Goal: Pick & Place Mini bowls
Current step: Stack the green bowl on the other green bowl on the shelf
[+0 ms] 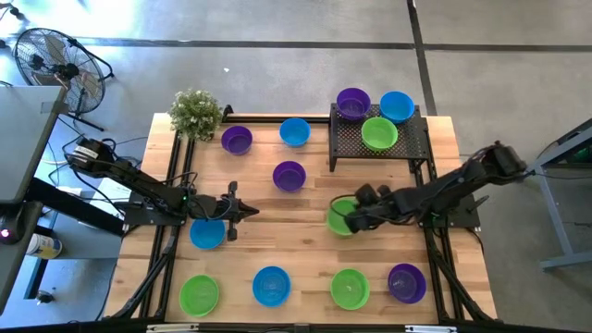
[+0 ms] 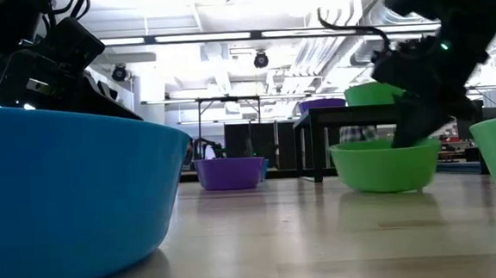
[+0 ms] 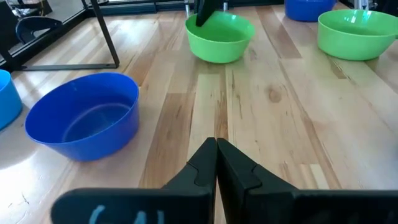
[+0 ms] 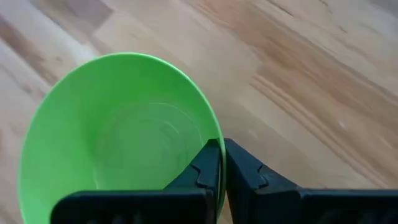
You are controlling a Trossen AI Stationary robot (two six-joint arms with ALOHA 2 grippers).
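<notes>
Mini bowls in purple, blue and green stand on the wooden table. My right gripper [image 1: 348, 215] is shut on a green bowl [image 1: 339, 220] at the table's middle right; that bowl also shows in the low view [image 2: 386, 167] and right wrist view [image 4: 118, 137]. My left gripper [image 1: 244, 211] hovers shut and holds nothing left of centre, just past a blue bowl [image 1: 207, 233]. Its closed fingers [image 3: 216, 152] point over bare wood toward the green bowl [image 3: 219, 36]. Three more bowls sit on the black mesh tray [image 1: 407, 148]. My right gripper pinches the green bowl's rim [image 4: 214, 134] on the side toward the table's right, one finger inside the bowl and one outside. The fingers come slanting down from the right. In the low view the bowl's base [image 2: 389, 187] seems to rest on the table.
A potted plant [image 1: 195, 113] stands at the far left corner. Loose bowls: purple [image 1: 237, 140], blue [image 1: 294, 131] and purple [image 1: 289, 175] on the far half, and green [image 1: 199, 293], blue [image 1: 271, 285], green [image 1: 350, 288] and purple [image 1: 406, 282] along the near edge. Bare wood lies between the grippers.
</notes>
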